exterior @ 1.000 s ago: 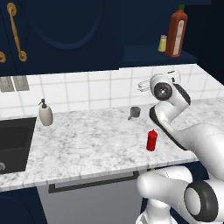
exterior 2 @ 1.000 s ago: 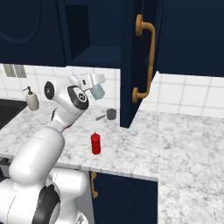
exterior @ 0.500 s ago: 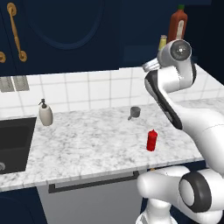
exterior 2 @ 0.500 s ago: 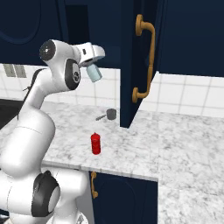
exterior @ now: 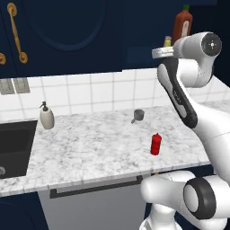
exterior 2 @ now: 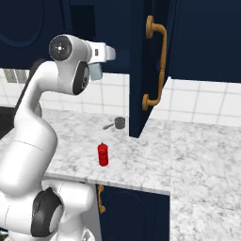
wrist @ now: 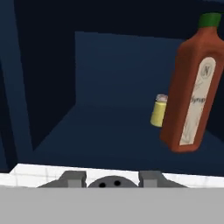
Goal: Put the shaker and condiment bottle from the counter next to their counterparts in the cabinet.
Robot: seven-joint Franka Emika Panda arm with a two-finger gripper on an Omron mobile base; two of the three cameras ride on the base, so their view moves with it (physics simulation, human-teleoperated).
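Observation:
My gripper (wrist: 113, 180) is shut on the shaker (exterior 2: 96, 72), a small grey glassy piece whose holed cap (wrist: 113, 183) shows between the fingers (wrist: 74, 178). The hand is raised in front of the open cabinet (wrist: 100, 135), level with its shelf. On that shelf stand the counterparts: a small yellow shaker (wrist: 158, 110) and, nearer and to the right, a tall red-brown labelled bottle (wrist: 192, 87). The red condiment bottle (exterior: 155, 144) stands upright on the counter (exterior: 90, 143) near its front edge, also seen from the right (exterior 2: 102, 154).
A small grey cup with a handle (exterior: 138, 115) sits on the counter near the backsplash. A beige soap dispenser (exterior: 46, 117) stands beside the dark sink (exterior: 13, 143). The open navy door with a brass handle (exterior 2: 157, 66) hangs right of the hand.
The arm has swung up from just above the counter to the cabinet shelf, carrying the shaker. The red bottle and the grey cup have stayed put.

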